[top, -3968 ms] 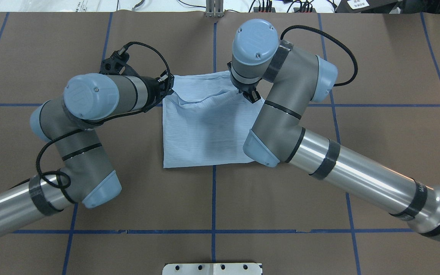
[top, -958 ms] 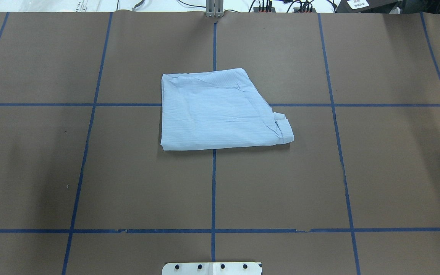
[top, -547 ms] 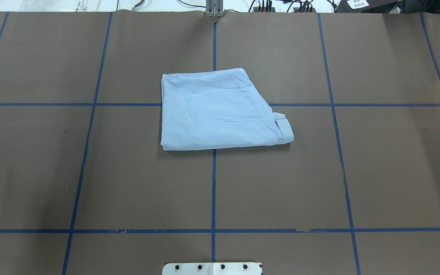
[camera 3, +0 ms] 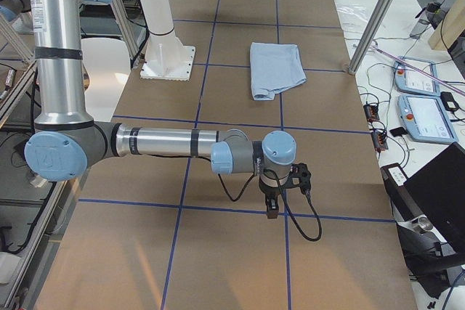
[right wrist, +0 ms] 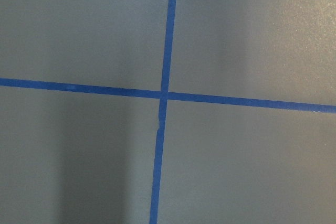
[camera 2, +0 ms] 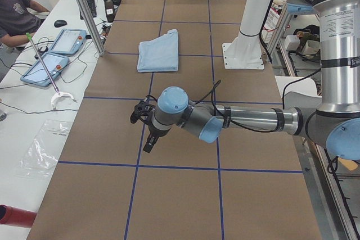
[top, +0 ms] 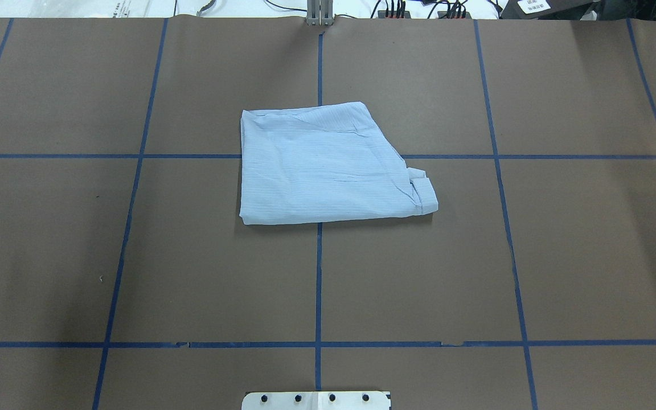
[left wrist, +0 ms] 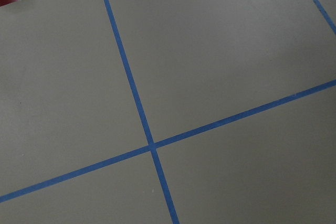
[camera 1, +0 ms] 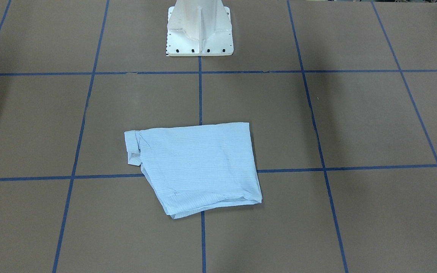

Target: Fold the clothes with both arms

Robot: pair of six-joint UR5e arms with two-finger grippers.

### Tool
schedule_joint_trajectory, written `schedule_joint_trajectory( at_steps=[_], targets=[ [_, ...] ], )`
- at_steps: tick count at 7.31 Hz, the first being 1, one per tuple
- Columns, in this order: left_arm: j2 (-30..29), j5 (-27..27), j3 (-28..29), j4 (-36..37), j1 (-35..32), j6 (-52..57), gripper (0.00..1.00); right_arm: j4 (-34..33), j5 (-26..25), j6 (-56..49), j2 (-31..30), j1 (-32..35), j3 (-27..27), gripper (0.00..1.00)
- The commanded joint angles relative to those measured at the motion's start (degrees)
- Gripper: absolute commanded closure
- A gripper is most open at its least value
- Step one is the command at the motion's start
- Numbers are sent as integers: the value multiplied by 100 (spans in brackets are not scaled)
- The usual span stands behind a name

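The light-blue striped shirt [top: 328, 165] lies folded into a flat, roughly square packet at the table's middle, with a cuff sticking out at one corner [top: 426, 196]. It also shows in the front view [camera 1: 195, 167] and in both side views [camera 2: 159, 50] [camera 3: 276, 69]. No gripper touches it. My left gripper [camera 2: 147, 143] hangs over bare table far from the shirt, toward the table's left end. My right gripper [camera 3: 271, 208] hangs over bare table toward the right end. I cannot tell whether either is open or shut. Both wrist views show mostly brown table and blue tape.
The white pedestal base [camera 1: 199, 34] stands at the robot's side of the table. Blue tape lines [top: 318, 285] grid the brown table cover. Metal frame posts [camera 2: 84, 9] [camera 3: 374, 16], a desk with tablets [camera 2: 62, 43] and a seated person [camera 2: 14, 12] are beyond the table's far edge.
Four seconds ago both grippers were at the shirt's far edge; both arms have since left the overhead view and the shirt lies folded shorter. Nothing has moved in the last second.
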Motion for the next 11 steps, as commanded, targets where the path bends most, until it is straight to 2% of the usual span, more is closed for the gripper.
schedule_joint_trajectory(
  at_steps=[1,2,3,4,6,7,8,9,11],
  targets=[
    [11,-80,-50,99,4,-8,0,-161,58,6,-275,12,492,0],
    [19,-62,-76,73,13,1,0,-162,180,6,-660,3,1044,0],
    [263,-19,-102,64,4,1,0,-154,181,6,-864,-49,1136,0],
    [352,-18,-59,55,13,1,0,-145,112,-12,-901,-58,1137,0],
    [441,-18,-181,90,4,-8,0,-214,-159,6,-823,-513,1111,0],
    [406,-18,-173,177,13,-8,0,-554,-170,-3,-718,-550,1102,0],
    [310,25,-164,491,39,-8,0,-941,-179,6,-569,-542,1154,0],
    [283,104,-277,547,22,-8,0,-988,-240,6,-454,-533,1155,0],
    [327,122,-698,1168,48,45,0,-962,-249,-3,-462,-542,1111,0]
  ],
)
